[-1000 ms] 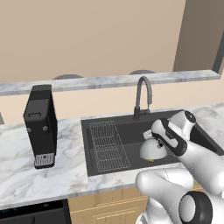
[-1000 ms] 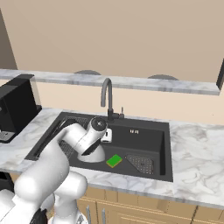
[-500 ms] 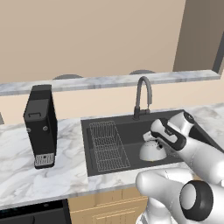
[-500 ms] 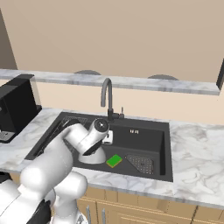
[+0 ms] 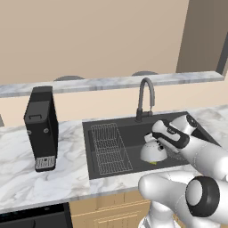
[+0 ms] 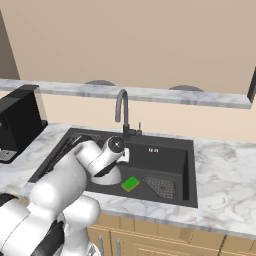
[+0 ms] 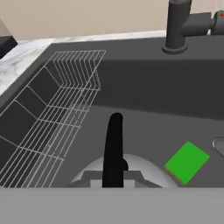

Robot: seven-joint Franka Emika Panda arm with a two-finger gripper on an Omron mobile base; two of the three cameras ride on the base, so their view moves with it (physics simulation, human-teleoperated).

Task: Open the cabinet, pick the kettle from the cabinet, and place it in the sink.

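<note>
The silvery dome kettle point(image 5: 153, 152) point(image 6: 106, 178) is low inside the dark grey sink point(image 5: 116, 128) point(image 6: 167, 152), right of the wire rack point(image 5: 109, 149). My gripper point(image 5: 156, 142) point(image 6: 115, 164) reaches down from the right onto its top and is shut on the kettle's black handle point(image 7: 114, 146). In the hand view that handle rises from the bottom centre over the kettle's dome point(image 7: 138, 170). I cannot tell whether the kettle touches the basin floor. The cabinet is below the counter.
A gooseneck faucet point(image 5: 145, 99) point(image 6: 122, 114) stands at the sink's back edge. A green sponge point(image 6: 131, 183) point(image 7: 187, 162) and a drain strainer point(image 6: 162, 186) lie on the basin floor beside the kettle. A black coffee machine point(image 5: 42, 127) stands on the marble counter to the left.
The hand and the kettle have shifted only slightly inside the basin. The arm's lower joints have swung a little. The gripper stays shut.
</note>
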